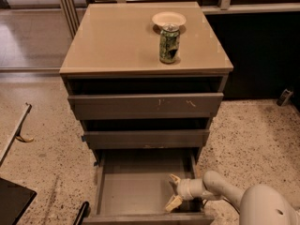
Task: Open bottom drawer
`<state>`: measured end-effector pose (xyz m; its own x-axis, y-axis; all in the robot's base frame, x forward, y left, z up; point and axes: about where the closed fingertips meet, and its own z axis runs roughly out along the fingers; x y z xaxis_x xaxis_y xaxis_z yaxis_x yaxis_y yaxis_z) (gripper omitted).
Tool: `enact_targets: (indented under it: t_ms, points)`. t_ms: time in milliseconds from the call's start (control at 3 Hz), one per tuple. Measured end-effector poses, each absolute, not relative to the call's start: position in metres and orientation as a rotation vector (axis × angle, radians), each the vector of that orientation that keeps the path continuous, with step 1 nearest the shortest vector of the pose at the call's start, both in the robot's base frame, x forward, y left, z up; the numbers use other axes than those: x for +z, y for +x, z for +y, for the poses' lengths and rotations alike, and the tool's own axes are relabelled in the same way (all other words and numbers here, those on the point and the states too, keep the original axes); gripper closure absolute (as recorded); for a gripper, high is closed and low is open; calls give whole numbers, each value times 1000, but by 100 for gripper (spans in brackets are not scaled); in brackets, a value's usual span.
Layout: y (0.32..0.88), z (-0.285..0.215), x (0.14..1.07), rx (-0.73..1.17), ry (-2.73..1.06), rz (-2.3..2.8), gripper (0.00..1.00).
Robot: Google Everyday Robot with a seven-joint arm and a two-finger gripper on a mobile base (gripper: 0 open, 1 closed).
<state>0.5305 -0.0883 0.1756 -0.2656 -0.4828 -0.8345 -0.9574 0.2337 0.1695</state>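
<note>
The bottom drawer [136,186] stands pulled far out, showing its shallow grey tray interior; its front edge runs along the lower edge of the view. My gripper [174,191] is inside the drawer at its right side, just above the tray floor, with its two pale fingers [172,203] spread apart and holding nothing. The white arm [220,186] reaches in from the lower right.
The middle drawer front [145,138] and the top drawer front [145,106] with whitish scratches are pushed in. A green can [169,43] and a white bowl [168,19] stand on the cabinet top [112,41]. A dark object [14,203] lies on the floor at lower left.
</note>
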Motion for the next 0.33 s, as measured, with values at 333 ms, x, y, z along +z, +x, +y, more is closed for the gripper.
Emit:
enact_targets:
  t_ms: [333]
  points:
    - [529, -91, 191, 907, -1320, 1842, 0]
